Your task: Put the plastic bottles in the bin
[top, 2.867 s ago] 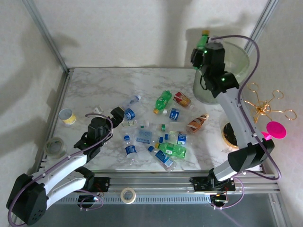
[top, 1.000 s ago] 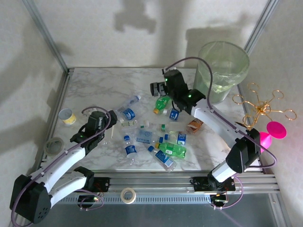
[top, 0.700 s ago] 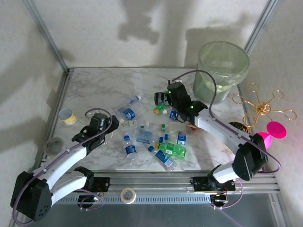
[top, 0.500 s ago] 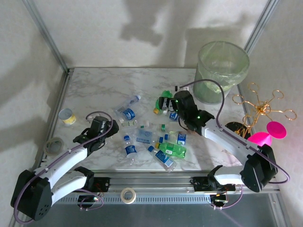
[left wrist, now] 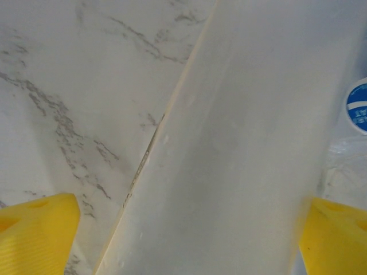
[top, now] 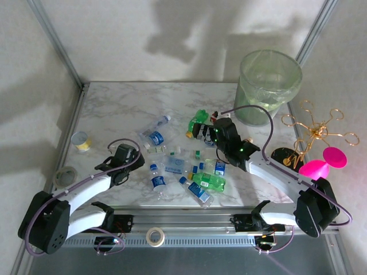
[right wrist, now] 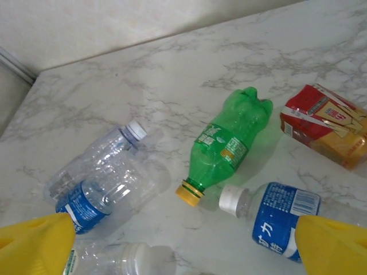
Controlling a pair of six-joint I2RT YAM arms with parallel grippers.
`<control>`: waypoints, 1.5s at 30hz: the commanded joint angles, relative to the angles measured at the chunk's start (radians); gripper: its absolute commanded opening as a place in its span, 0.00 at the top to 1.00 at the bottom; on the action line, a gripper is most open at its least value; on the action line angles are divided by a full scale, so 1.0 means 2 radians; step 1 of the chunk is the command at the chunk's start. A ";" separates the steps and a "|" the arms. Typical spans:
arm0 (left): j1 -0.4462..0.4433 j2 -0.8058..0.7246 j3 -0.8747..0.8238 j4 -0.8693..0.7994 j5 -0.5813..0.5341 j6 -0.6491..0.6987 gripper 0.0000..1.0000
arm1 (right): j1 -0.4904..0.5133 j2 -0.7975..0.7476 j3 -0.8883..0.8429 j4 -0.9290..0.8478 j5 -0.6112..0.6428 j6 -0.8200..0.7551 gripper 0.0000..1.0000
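Several plastic bottles [top: 195, 172] lie scattered on the marble table. The bin [top: 261, 100], with its pale green liner, stands at the far right. My right gripper [top: 200, 129] hangs open just above a green bottle [right wrist: 226, 146] with a yellow cap. Its fingers straddle that bottle, a clear blue-labelled bottle [right wrist: 97, 177] and a white-capped blue-labelled bottle [right wrist: 281, 215]. My left gripper [top: 133, 160] sits low at the table's left. Its jaws are wide apart around a pale flat thing [left wrist: 229, 172] that I cannot identify; the left finger [left wrist: 34, 229] is clear of it.
A red-labelled carton-like bottle [right wrist: 324, 123] lies right of the green one. A yellow-banded cup [top: 82, 141] and a grey tape roll [top: 66, 175] sit at the left edge. A gold wire stand [top: 318, 129] and a pink disc [top: 321, 166] are at the right edge.
My right arm swung from above the bin down to the green bottle, jaws open and empty. My left gripper dropped lower and drew nearer the front edge.
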 commanded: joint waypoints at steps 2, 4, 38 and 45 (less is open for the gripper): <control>0.005 0.012 -0.008 0.012 0.001 0.001 0.14 | -0.001 -0.012 -0.020 0.042 -0.015 0.015 0.01; 0.005 0.013 -0.008 0.014 -0.002 0.005 0.20 | -0.001 -0.012 -0.023 0.044 -0.015 0.016 0.01; -0.084 -0.130 0.019 0.291 0.111 0.044 1.00 | 0.030 -0.003 -0.008 0.169 -0.219 0.035 0.01; -0.150 -0.070 0.028 0.340 0.111 0.056 1.00 | 0.040 0.018 0.000 0.189 -0.227 0.048 0.01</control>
